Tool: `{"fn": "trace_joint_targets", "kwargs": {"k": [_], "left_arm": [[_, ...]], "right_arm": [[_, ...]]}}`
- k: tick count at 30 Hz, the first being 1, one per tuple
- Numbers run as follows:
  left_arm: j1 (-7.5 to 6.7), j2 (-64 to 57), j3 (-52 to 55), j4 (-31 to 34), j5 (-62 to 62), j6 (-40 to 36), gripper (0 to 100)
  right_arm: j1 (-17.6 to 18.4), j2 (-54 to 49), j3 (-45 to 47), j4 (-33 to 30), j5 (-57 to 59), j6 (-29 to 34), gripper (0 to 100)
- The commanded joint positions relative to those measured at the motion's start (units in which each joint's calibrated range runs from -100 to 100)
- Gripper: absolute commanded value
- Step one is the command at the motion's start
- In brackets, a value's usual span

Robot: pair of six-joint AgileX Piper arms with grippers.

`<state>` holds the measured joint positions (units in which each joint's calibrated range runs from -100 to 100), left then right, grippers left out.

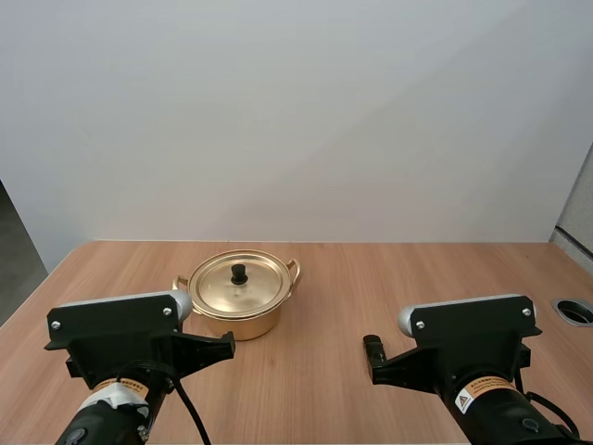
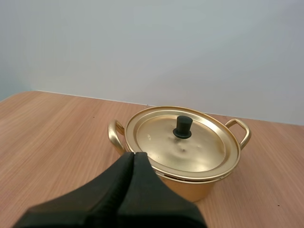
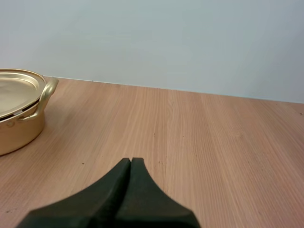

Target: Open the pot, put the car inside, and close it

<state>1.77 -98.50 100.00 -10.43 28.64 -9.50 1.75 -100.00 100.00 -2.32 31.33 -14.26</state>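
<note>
Pot (image 1: 237, 324) sits left of centre on the table (image 1: 417, 278), lid (image 1: 220, 287) on. The knob (image 2: 182, 127) is ahead and to the right of my left gripper (image 2: 133, 155), fingers pressed together on nothing. Right gripper (image 3: 130, 160) is closed and empty too, with the pot well off to its left. Left arm's nearer, I'd say.
</note>
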Motion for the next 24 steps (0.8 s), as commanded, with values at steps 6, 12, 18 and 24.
{"fn": "trace_joint_targets", "kwargs": {"k": [6,12,18,24], "left_arm": [[0.00,-0.01,0.00,0.02,-0.02,-0.04,0],[0.00,-0.01,0.00,0.02,-0.02,-0.04,0],[0.00,-0.01,0.00,0.02,-0.02,-0.04,0],[0.00,-0.01,0.00,0.02,-0.96,-0.05,0]], "right_arm": [[-0.03,0.00,0.00,-0.01,-0.03,0.07,0],[-0.03,0.00,0.00,-0.01,-0.03,0.07,0],[-0.03,0.00,0.00,-0.01,-0.03,0.07,0],[-0.03,0.00,0.00,0.13,-0.03,0.07,0]]}}
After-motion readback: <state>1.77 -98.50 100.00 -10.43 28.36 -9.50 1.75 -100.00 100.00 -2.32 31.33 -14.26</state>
